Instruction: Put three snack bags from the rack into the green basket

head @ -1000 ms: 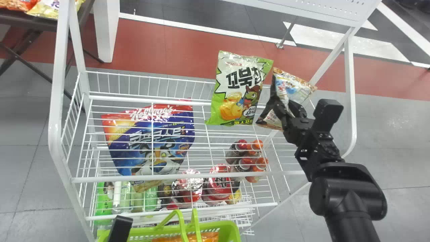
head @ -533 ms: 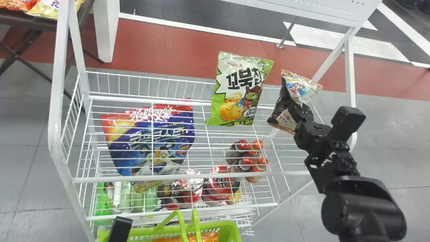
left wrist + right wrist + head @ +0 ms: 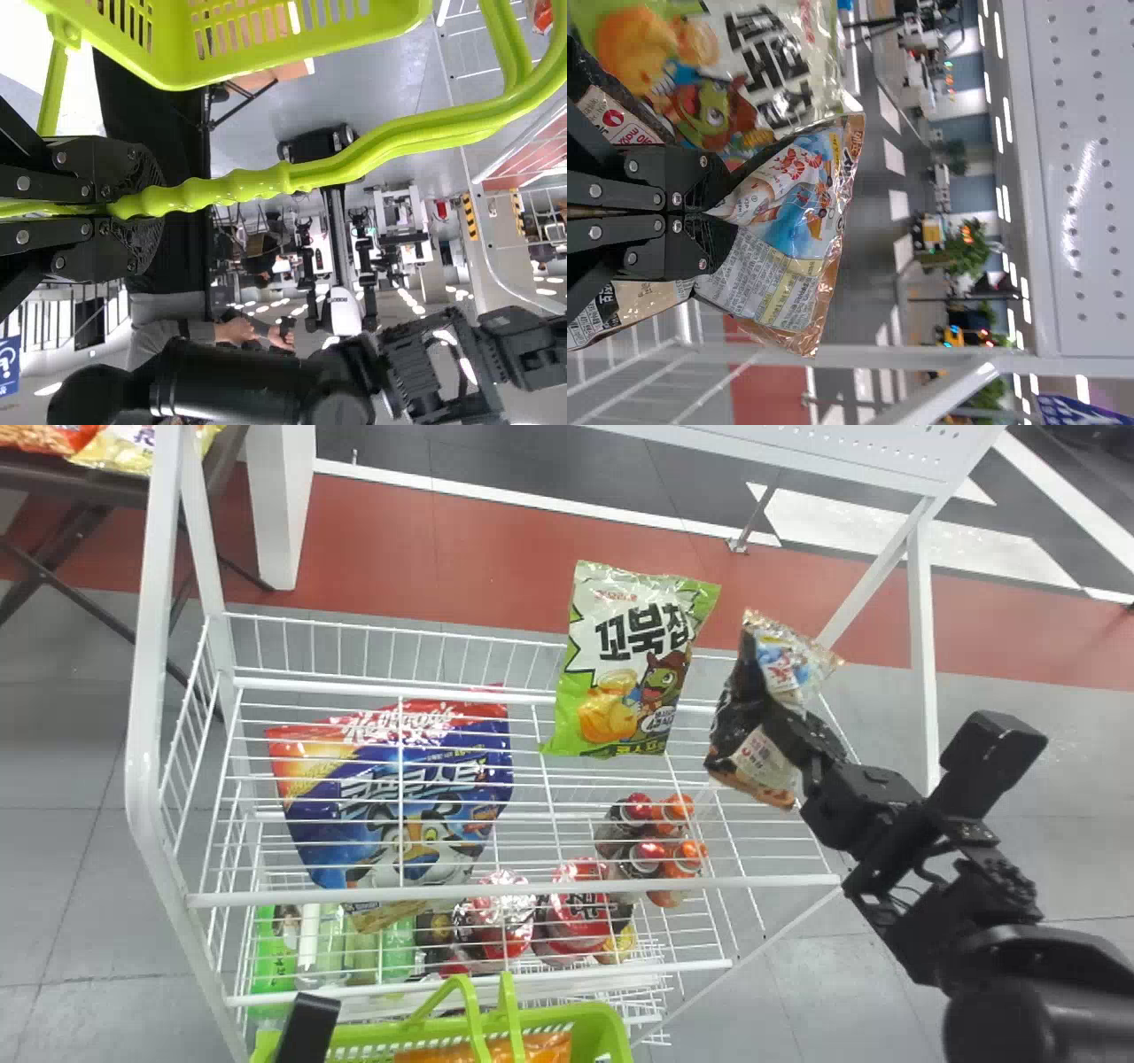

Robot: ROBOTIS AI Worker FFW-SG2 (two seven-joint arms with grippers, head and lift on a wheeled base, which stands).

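1. Head view: the right gripper (image 3: 800,735) is at the right-hand end of the white wire rack (image 3: 523,888), its fingers clamped on a dark snack bag (image 3: 740,717).
2. That dark bag hangs beside the green-and-white snack bag (image 3: 620,669), with a narrow gap between them, and has a pale blue patch near its crinkled top edge.
3. The green-and-white bag is upright on the rack, front facing the robot.
4. At the bottom edge, left of centre, part of the left gripper (image 3: 306,1032) shows by the green basket (image 3: 580,1013), which contains an orange package (image 3: 540,1048).
5. Left wrist view: the left gripper's fingers are clamped around the basket's green handle (image 3: 239,186).
6. Through the rack's wires, the head view shows a blue-and-red cereal bag (image 3: 399,806), bottles with red and orange caps (image 3: 666,850), and a red-lidded noodle cup (image 3: 580,912).
7. More snack bags (image 3: 49,437) lie on a dark table (image 3: 80,483) at the upper left.
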